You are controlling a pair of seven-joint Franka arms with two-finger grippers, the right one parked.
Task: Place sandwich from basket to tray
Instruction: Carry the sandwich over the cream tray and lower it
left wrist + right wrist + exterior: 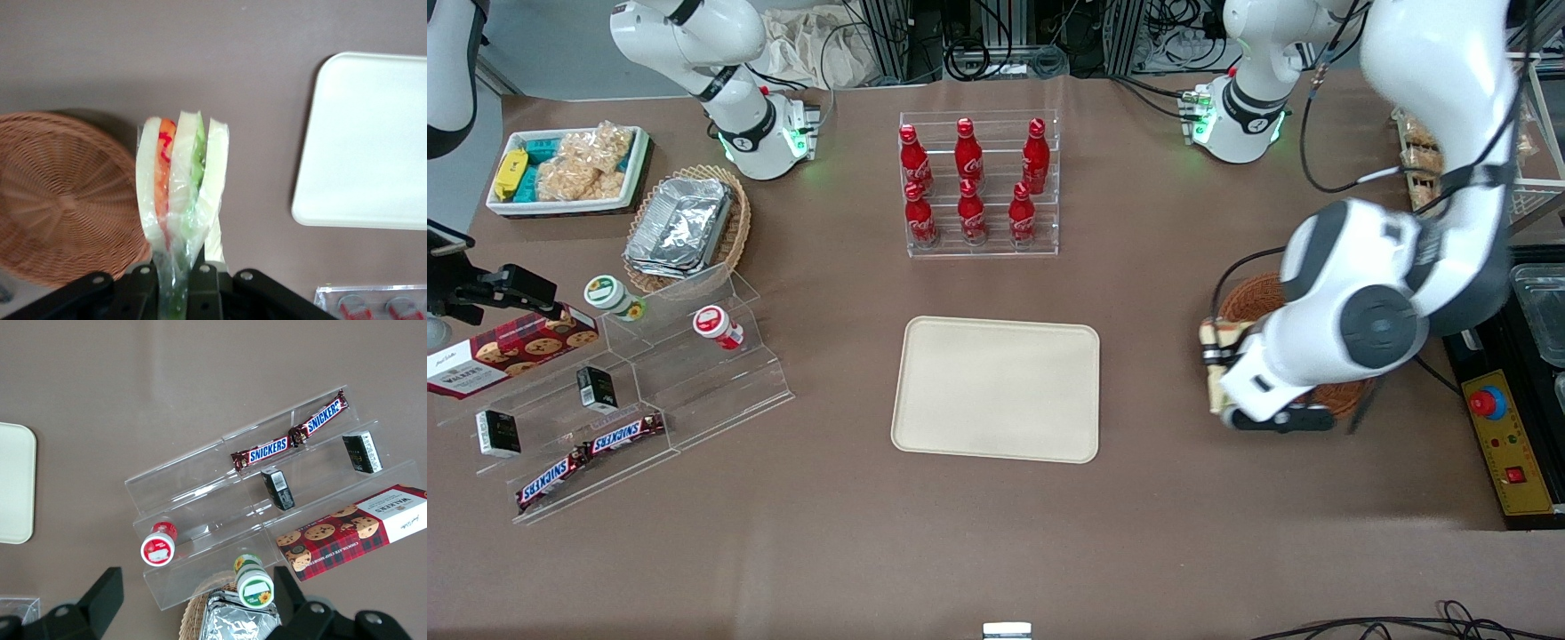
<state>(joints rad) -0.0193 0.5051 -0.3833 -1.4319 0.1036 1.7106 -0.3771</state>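
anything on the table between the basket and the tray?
No. Bare brown tabletop separates the basket from the tray, clearest in the left wrist view. Above that stretch the tool holds the sandwich, shut on it.

A clear stepped display stand point(220, 500) sits on the brown table point(133, 393), carrying two Snickers bars point(290, 433) end to end on one step, two small dark boxes point(277, 489) on the next, and a red-lidded cup point(159, 547) and a green-lidded cup point(253, 583) on further steps. A red tartan cookie box point(353, 530) lies beside the green-lidded cup, and a stack of foil containers point(243, 623) in a pale wicker basket point(195, 617) shows just by that cup. A cream tray point(15, 483) lies well apart from the stand
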